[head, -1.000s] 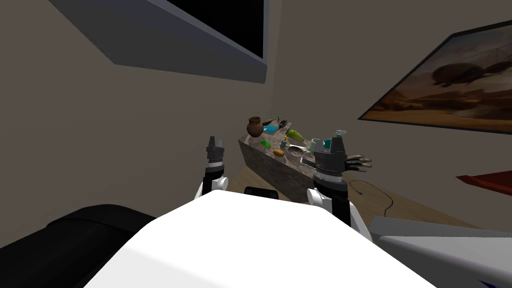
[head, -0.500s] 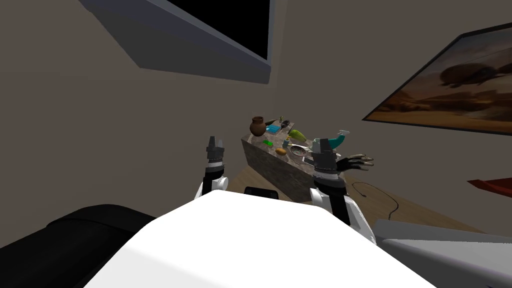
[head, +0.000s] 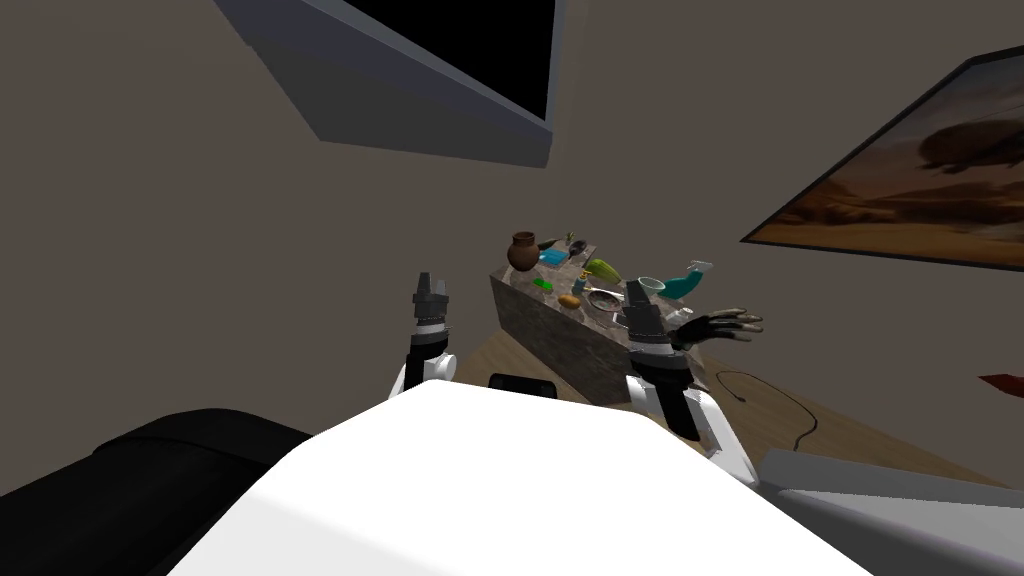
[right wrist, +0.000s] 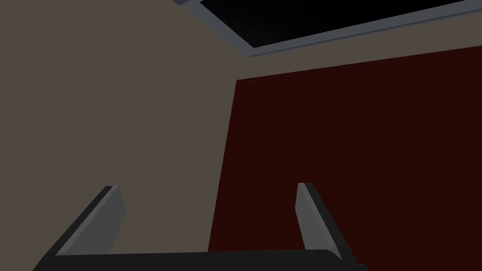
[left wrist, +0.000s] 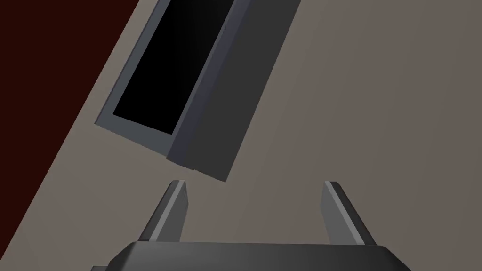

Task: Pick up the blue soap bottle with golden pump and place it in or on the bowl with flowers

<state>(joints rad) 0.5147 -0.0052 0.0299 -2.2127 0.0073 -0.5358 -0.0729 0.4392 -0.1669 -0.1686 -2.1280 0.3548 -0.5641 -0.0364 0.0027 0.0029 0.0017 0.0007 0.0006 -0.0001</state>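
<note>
On a stone-topped table (head: 533, 318) ahead and to my right stands the small blue soap bottle (head: 579, 288) with a golden pump. Just right of it lies the flowered bowl (head: 603, 299). My right gripper (head: 638, 292) is raised in front of the table's near right end, short of the bowl, fingers open and empty; the same right gripper (right wrist: 207, 188) points up at a wall. My left gripper (head: 430, 286) is held up left of the table, well away from the bottle. In its wrist view the left gripper (left wrist: 254, 186) stands open with nothing between its fingers.
The table also carries a brown jug (head: 522, 250), a blue box (head: 551, 257), a green object (head: 601, 268), a pale mug (head: 650, 287), a teal spray bottle (head: 688, 280) and a black glove (head: 718, 326). A cable (head: 790, 415) lies on the floor. Walls close in behind the table.
My view has swung left, so the table, window and wall picture slid right. The right gripper drifted a little left against the table. The left arm stayed put.
</note>
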